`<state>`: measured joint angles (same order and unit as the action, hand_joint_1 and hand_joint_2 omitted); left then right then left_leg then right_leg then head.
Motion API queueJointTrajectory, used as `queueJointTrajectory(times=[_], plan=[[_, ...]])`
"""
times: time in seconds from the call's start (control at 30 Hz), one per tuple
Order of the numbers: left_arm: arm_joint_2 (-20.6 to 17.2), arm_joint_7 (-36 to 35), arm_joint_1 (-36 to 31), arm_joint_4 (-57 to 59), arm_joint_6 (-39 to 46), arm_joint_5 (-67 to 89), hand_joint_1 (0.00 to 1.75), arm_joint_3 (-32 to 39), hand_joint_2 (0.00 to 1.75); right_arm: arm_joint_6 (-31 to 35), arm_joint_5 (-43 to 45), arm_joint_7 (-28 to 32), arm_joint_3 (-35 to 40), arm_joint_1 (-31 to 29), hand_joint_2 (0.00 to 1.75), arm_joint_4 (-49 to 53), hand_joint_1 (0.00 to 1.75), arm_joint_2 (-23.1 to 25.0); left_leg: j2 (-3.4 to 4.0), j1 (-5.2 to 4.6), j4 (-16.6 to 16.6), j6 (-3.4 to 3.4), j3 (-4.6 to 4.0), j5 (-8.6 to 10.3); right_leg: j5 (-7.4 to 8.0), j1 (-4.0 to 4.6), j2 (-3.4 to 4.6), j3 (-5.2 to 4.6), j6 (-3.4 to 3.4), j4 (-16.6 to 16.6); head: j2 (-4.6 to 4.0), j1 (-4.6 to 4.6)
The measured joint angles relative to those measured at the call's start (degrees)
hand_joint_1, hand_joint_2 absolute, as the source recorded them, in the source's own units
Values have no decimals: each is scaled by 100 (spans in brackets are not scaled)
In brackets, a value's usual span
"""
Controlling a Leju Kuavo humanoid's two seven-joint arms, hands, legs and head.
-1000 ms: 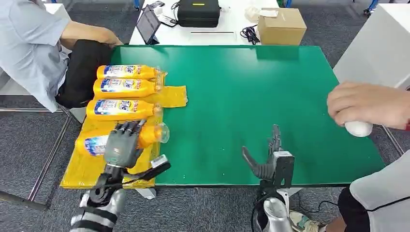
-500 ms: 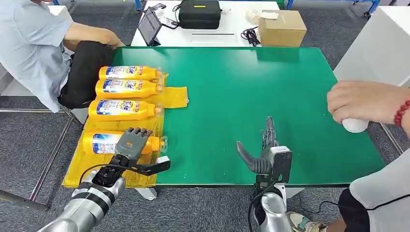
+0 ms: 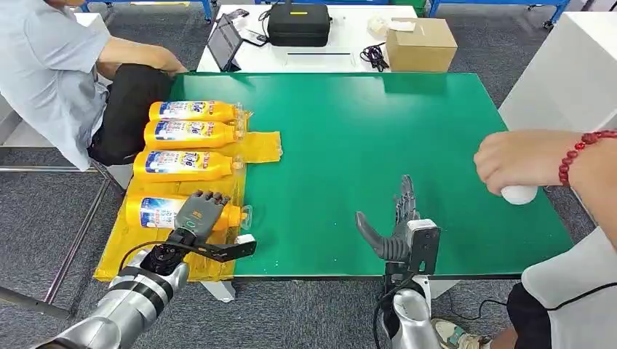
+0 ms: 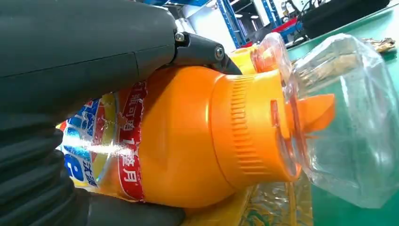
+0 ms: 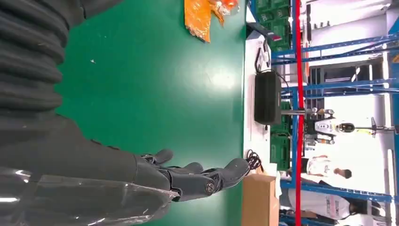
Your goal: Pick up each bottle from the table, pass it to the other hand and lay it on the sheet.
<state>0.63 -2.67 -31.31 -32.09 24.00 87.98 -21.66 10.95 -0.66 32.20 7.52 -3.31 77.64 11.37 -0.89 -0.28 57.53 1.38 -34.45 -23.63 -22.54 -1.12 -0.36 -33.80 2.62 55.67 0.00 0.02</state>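
Green tabletop point(image 3: 378, 145) fills the scene, with a yellow sheet point(image 3: 127, 243) draped over its left end. Nearest, the left hand point(image 3: 196, 214) rests over the fourth bottle point(image 3: 156, 212), fingers point(image 4: 84, 42) curved across its orange body as it lies on the sheet, parallel to the rest; probably it is being set down to complete the row. The right hand point(image 3: 393, 225) hangs empty over bare green, fingers spread, likely awaiting another. Farther off, three bottles point(image 3: 190, 134) lie side by side.
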Motion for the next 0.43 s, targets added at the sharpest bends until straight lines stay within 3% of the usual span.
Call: queueJointTrajectory(times=[0.03, 0.07, 0.1, 0.3, 0.43], plan=[[0, 2, -3, 11, 0, 2, 119, -2, 175, -15, 0, 2, 2, 0, 175, 0, 0, 0, 0, 0, 0, 0, 1, 0, 1, 0, 0, 0, -1, 0, 0, 0], [0, 22, -10, 17, 0, -19, 40, -4, 175, -24, 0, 0, 0, 0, 175, 0, 0, 0, 0, 0, 0, 0, 1, 0, 2, 0, 0, 1, -3, 0, 0, 2], [0, 61, -16, 33, 2, -74, 0, -4, 175, -28, 0, 0, 2, 0, 175, 0, 0, 0, 0, 0, 0, 0, 1, 0, 2, 0, 0, 1, -3, 0, 0, 0], [24, 467, -28, 81, -45, -743, 0, 0, 175, -55, 9, 0, 9, 1, 175, 0, 0, 0, 0, 0, 1, 0, 1, 2, 3, 0, 0, 0, -3, 0, 0, 4], [57, 586, -131, 131, -650, -1301, 0, 44, 175, -87, 37, 0, 15, -1, 175, 0, 0, 0, -3, -1, 1, 1, -1, 2, 1, -1, -2, 4, -1, 0, 0, 2]])
